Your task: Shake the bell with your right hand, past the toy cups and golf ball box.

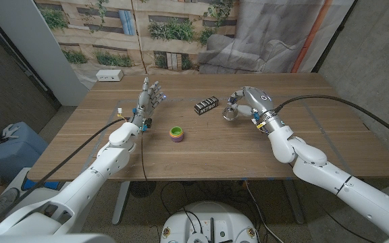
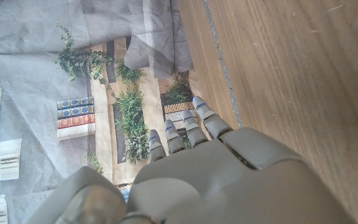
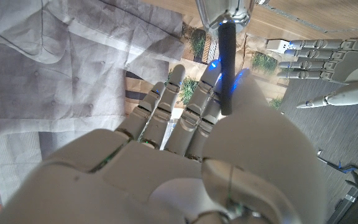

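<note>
The right hand holds the small shiny silver bell with a thin black handle; in the right wrist view the handle is pinched between thumb and fingers, so I think the shaking step is on now; it would help to keep a firm pinch and swing with small, quick wrist moves, so the bell does not slip or bump the wooden surface. Nearer the robot sits the little purple and green toy cup stack; farther back lies the black golf ball box, just beside the bell. The left hand stands with fingers spread, holding nothing.
</note>
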Controlling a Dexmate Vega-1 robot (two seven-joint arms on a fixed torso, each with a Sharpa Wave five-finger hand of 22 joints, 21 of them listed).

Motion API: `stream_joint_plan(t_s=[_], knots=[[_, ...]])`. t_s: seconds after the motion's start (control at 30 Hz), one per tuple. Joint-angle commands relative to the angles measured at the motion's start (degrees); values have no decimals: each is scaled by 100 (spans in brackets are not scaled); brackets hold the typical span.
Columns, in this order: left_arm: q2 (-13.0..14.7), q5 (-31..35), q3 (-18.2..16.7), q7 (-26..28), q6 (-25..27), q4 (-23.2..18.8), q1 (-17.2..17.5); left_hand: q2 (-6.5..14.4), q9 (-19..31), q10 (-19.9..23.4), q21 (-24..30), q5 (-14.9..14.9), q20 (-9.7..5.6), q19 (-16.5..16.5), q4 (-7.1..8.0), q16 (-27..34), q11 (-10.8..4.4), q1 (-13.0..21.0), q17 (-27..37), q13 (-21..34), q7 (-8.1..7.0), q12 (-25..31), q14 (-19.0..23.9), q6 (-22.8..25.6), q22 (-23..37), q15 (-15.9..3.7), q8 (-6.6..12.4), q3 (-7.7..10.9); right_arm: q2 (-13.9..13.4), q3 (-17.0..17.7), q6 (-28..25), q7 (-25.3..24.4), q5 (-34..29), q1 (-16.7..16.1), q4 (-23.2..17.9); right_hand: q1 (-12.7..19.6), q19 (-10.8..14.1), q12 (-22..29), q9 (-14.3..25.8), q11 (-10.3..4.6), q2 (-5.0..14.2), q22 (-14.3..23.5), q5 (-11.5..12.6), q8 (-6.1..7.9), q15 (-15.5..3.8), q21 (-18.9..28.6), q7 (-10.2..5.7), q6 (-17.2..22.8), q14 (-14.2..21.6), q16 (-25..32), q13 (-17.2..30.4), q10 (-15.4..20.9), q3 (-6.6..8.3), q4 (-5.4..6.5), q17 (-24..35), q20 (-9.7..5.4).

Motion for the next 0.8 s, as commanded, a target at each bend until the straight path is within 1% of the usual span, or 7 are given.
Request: stream_joint_plan(t_s=[0.03, 0.2, 0.43, 0.53, 0.8], knots=[[-1, 1, 0, 1, 2, 0, -1, 48, 24, 6, 40, 41, -1, 53, 41, 33, -19, 1, 27, 30, -45, 33, 49, 0, 33, -560, 10, 8, 1, 91, 15, 383, 526, 10, -104, -36, 37, -9, 10, -3, 54, 12, 28, -3, -882, 6, -24, 11, 42, -12, 16, 9, -7, -14, 17, -289], [-1, 1, 1, 1, 2, 0, -1, 48, 24, 6, 40, 41, -1, 55, 41, 31, -20, 1, 27, 30, -45, 33, 46, 1, 33, -564, 10, 8, 30, 99, -5, 507, 676, 20, -164, -49, 49, -9, 10, -3, 53, 12, 27, -7, -880, 9, 3, 5, 43, -18, 22, 12, -11, -9, 15, -272], [1, 0, -1, 0, 1, -2, 1, 47, 24, 4, 40, 41, -2, 53, 41, 35, -25, 1, 27, 30, -45, 32, 54, 2, 33, -564, 11, 8, 101, -25, -122, 574, 549, 66, -252, -67, 55, -16, 10, -2, 47, 12, 27, -6, -879, 10, 11, 13, 52, -18, 22, 8, -19, -5, 18, -261], [1, 0, -1, 0, 1, -2, 2, 48, 24, 6, 40, 41, 0, 53, 40, 33, -22, 1, 27, 30, -45, 33, 51, 1, 33, -565, 10, 8, 129, -109, -214, 570, 385, 89, -291, -94, 63, -14, 10, -2, 40, 12, 25, -6, -863, 12, 20, 15, 50, -25, 26, 15, -29, 6, 14, -254], [-1, 1, 0, -2, -1, 4, -1, 47, 24, 2, 40, 41, -4, 55, 40, 33, -26, 1, 27, 30, -45, 31, 51, 1, 33, -554, 10, 8, 183, -245, -358, 764, 255, 173, -380, -151, 73, -7, 8, 0, 29, 12, 22, -1, -852, 13, 41, 38, 72, -24, 38, 34, -51, 27, 15, -235]])
